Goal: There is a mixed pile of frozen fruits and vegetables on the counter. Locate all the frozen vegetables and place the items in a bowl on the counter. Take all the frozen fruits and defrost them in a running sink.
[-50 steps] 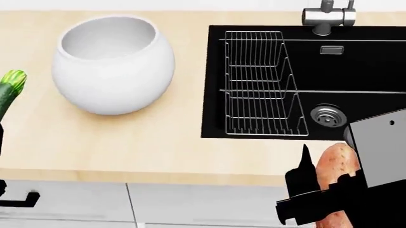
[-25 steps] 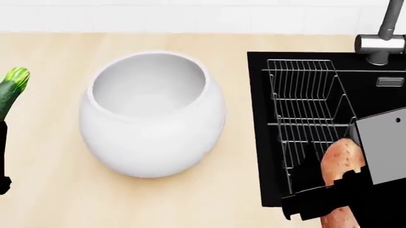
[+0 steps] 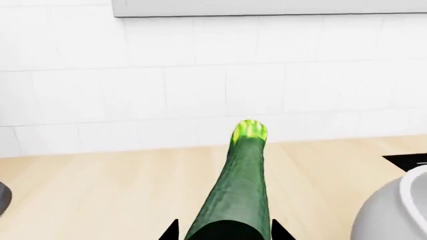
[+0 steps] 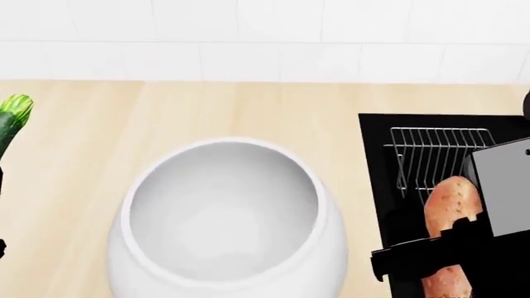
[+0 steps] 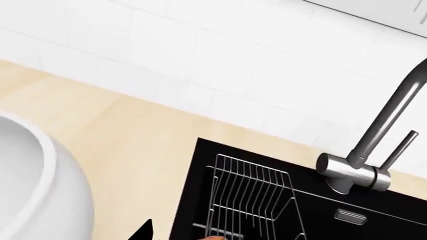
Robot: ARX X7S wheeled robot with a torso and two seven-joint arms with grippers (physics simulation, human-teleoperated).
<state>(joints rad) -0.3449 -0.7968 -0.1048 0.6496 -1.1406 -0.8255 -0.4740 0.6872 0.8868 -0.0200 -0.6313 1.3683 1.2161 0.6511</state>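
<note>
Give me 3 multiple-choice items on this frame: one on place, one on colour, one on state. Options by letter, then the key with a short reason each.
1. Where is the bowl relative to the sink in the head view?
A. Inside the basin
B. On the counter, left of the sink
C. Behind the faucet

2. What colour is the tip of the zucchini?
A. Light green
B. Red
C. White

3. What is the state of the bowl?
A. Holds both vegetables
B. Tipped on its side
C. Upright and empty

Key:
1. B, the white bowl stands on beige wood, with the black basin to its right.
2. A, the left wrist view shows a pale yellow-green end on a dark green body.
3. C, its plain white inside shows; the sweet potato sits in the right gripper and the zucchini in the left gripper.
</note>
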